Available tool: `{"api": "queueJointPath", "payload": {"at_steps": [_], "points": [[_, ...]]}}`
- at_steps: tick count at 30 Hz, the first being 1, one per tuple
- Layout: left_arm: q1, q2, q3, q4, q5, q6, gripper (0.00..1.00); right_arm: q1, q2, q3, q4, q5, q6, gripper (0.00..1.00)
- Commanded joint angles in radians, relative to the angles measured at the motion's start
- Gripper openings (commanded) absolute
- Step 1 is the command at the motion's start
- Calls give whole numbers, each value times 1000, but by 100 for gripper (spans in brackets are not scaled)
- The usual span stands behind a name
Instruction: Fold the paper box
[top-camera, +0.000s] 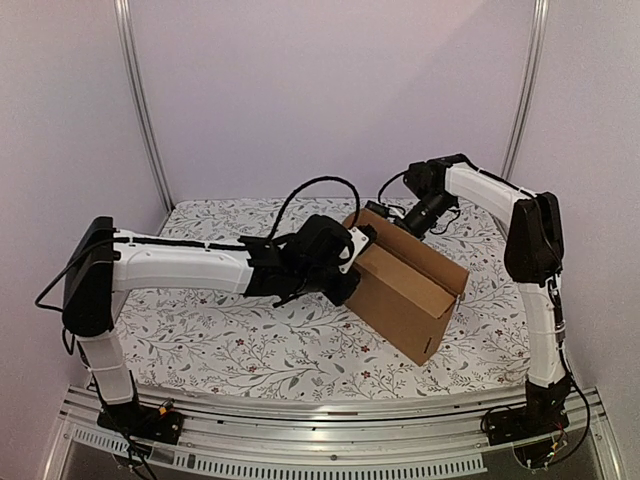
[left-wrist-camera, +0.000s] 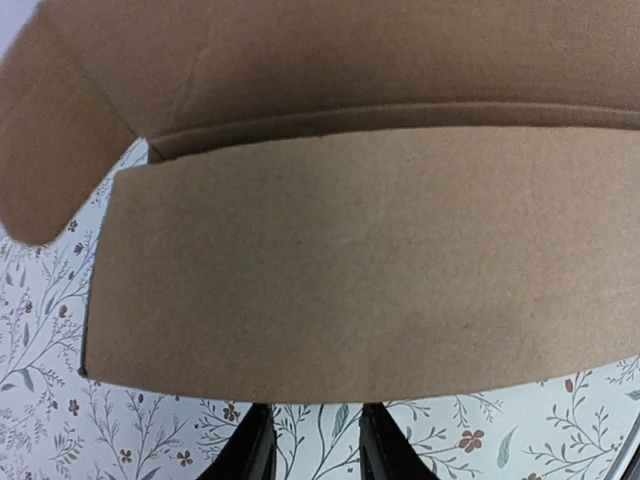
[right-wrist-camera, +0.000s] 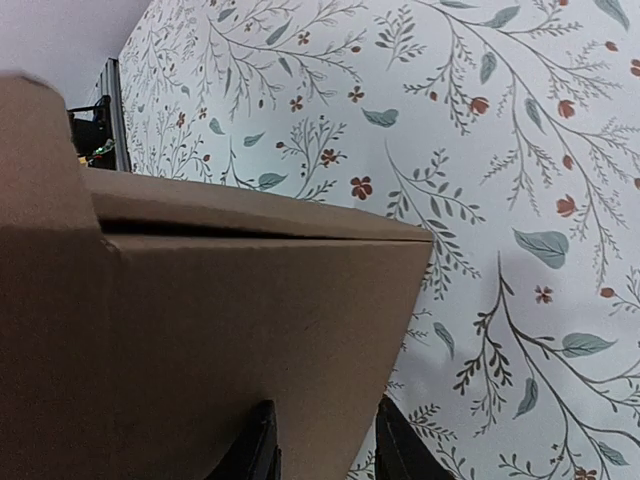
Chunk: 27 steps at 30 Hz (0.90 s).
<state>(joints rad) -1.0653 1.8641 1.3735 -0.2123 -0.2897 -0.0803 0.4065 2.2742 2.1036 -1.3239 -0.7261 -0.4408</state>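
Remotely, I saw the paper box (top-camera: 410, 290) lying partly folded on the floral tablecloth (top-camera: 220, 340), right of centre, with the left gripper (left-wrist-camera: 318, 445) at its left side, fingers apart and holding nothing, and the right gripper (right-wrist-camera: 325, 445) at its far end, its grip impossible to tell.

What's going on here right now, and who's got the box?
Two robot arms are working on a brown paper box on the floral table. The left hand is partly open, facing a loose curved flap on the box's side and holding nothing. The right hand is at the far end with cardboard between its fingers; I can't tell whether it grips. The box looks partly folded.
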Motion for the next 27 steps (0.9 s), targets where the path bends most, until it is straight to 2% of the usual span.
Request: {"api": "queueJointPath", "payload": {"at_steps": [1,11,17,21,27], "points": [[11,4,42,133,-53,-23,29,46,21,45,-12,-103,25,33],[15,14,23,173,-8,-73,29,85,29,39,-19,-68,46,32],[-7,-100,-142,194,-16,-118,29,43,13,38,-8,-27,84,33],[-37,-190,-268,266,-36,-121,30,33,-9,29,-10,2,77,33],[-58,-256,-302,245,-57,-92,33,27,-27,24,-23,12,62,34]]}}
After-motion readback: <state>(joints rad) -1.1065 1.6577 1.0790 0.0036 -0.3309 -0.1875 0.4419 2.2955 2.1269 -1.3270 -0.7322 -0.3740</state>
